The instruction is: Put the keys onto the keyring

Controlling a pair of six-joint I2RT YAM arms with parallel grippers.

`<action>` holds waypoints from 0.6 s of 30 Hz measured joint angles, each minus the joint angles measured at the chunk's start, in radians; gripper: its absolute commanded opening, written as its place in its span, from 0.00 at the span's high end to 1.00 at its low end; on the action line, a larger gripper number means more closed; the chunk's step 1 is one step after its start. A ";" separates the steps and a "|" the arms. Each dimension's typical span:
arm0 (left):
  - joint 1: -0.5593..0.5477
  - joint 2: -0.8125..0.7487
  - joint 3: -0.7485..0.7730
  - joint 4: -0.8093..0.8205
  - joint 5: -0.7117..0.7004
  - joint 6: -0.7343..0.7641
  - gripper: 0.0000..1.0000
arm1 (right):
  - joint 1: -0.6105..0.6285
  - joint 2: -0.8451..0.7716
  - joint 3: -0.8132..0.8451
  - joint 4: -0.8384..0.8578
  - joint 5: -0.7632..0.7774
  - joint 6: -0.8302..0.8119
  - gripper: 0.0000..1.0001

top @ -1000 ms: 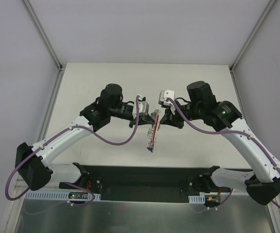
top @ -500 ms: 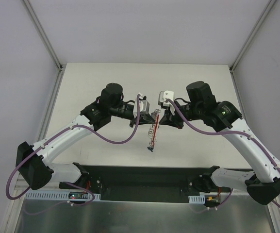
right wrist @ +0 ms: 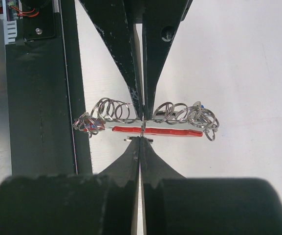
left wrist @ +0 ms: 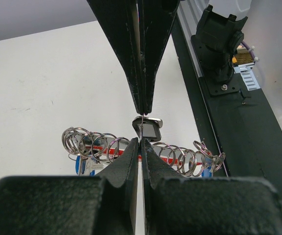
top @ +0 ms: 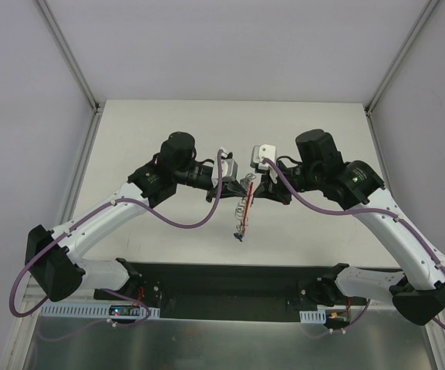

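Over the table (top: 168, 131), the left gripper (left wrist: 141, 142) and right gripper (right wrist: 141, 139) meet tip to tip. The left jaws are pressed together on the keyring (right wrist: 155, 130), whose rings and red tag stretch to either side. The right jaws pinch the black-headed key (left wrist: 149, 129) just beside it.

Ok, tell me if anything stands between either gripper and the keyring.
Nothing visible does. The left gripper and right gripper are shut, tip to tip, right at the keyring; only a black-headed key sits in the gap between them.

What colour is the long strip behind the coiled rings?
The strip is red; right wrist view shows it best.
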 measured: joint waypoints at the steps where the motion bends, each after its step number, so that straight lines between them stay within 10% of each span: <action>1: 0.000 0.000 0.000 0.000 0.000 0.000 1.00 | 0.000 0.000 0.000 0.000 0.000 -0.001 0.99; 18: 0.000 0.002 0.003 -0.001 0.003 0.000 1.00 | 0.016 0.000 0.000 -0.001 0.025 -0.006 0.99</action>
